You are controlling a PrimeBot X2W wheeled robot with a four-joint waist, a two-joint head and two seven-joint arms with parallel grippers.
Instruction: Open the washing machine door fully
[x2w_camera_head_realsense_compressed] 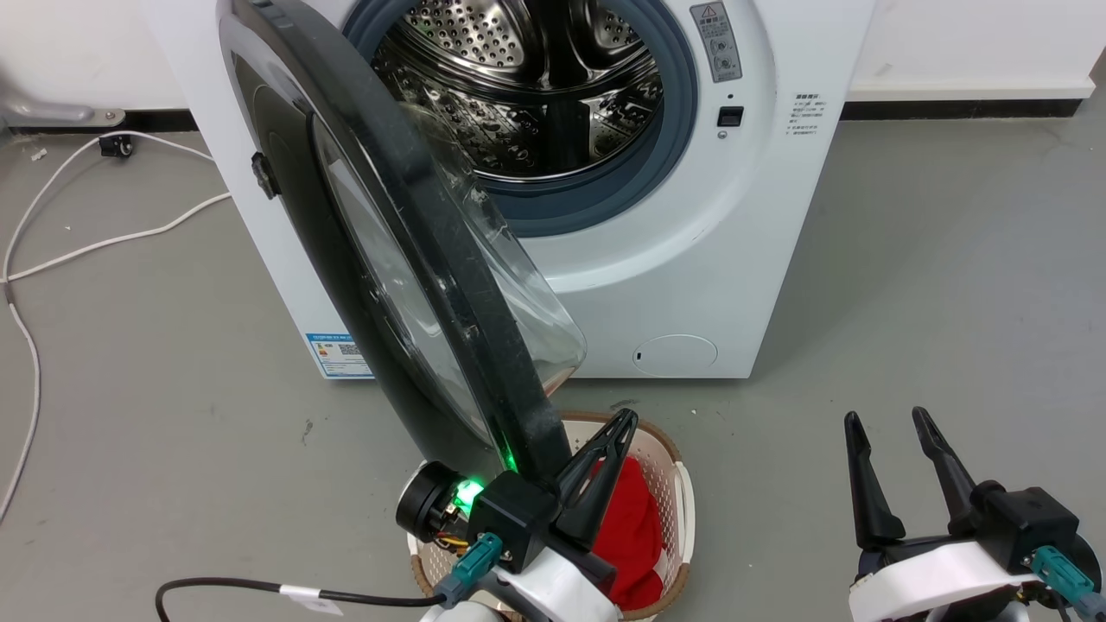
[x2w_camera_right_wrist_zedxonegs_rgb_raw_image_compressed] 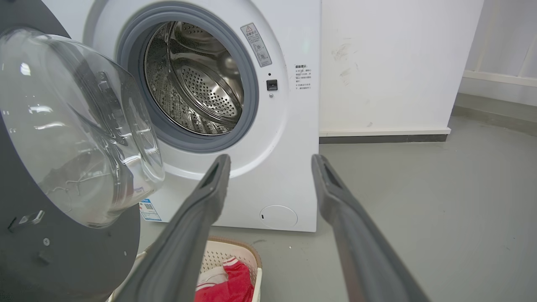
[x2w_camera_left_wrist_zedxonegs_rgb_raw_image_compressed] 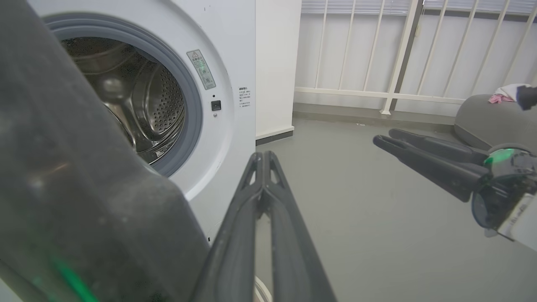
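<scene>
The white washing machine [x2w_camera_head_realsense_compressed: 691,259] [x2w_camera_left_wrist_zedxonegs_rgb_raw_image_compressed: 235,63] [x2w_camera_right_wrist_zedxonegs_rgb_raw_image_compressed: 293,126] stands with its steel drum exposed. The washing machine door [x2w_camera_head_realsense_compressed: 449,285] [x2w_camera_left_wrist_zedxonegs_rgb_raw_image_compressed: 84,188] [x2w_camera_right_wrist_zedxonegs_rgb_raw_image_compressed: 63,260] swings out towards me, roughly square to the front, hinged on the head view's left, its glass bowl facing right. My left gripper [x2w_camera_head_realsense_compressed: 620,425] [x2w_camera_left_wrist_zedxonegs_rgb_raw_image_compressed: 262,154] is shut with nothing between its fingers. It sits right beside the black rim at the door's free lower edge, on the bowl side. My right gripper [x2w_camera_head_realsense_compressed: 894,428] [x2w_camera_right_wrist_zedxonegs_rgb_raw_image_compressed: 270,158] [x2w_camera_left_wrist_zedxonegs_rgb_raw_image_compressed: 381,138] is open and empty, well to the right of the door over bare floor.
A beige laundry basket [x2w_camera_head_realsense_compressed: 670,458] [x2w_camera_right_wrist_zedxonegs_rgb_raw_image_compressed: 235,247] holding red cloth [x2w_camera_head_realsense_compressed: 635,527] sits on the floor under the door's edge and my left gripper. White cables [x2w_camera_head_realsense_compressed: 86,242] trail on the floor at the left. Open grey floor lies right of the machine, with a white railing [x2w_camera_left_wrist_zedxonegs_rgb_raw_image_compressed: 394,58] beyond.
</scene>
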